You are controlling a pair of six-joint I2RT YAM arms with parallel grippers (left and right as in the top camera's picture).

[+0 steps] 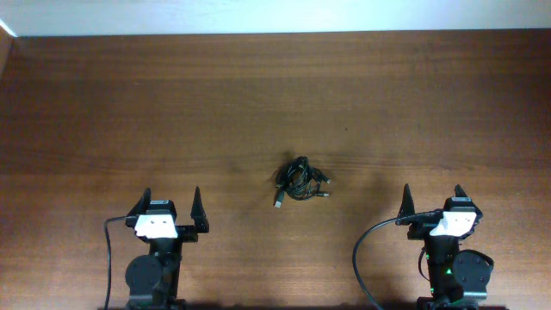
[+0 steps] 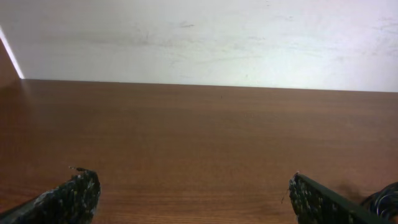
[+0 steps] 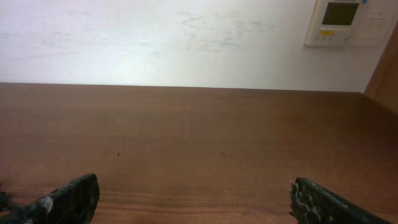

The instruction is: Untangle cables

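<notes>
Left gripper (image 1: pixel 170 198) and right gripper (image 1: pixel 433 196) both spread wide, empty; the cables (image 1: pixel 300 181) look light, wiry, springy; best pinch an outer loop.

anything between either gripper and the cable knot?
Nothing visible. The cables sit in one knot on the table. Only bare wood lies between them and the left gripper or the right gripper. Both grippers are open.

The cables (image 1: pixel 300 180) form a knot too small to count strands.
</notes>
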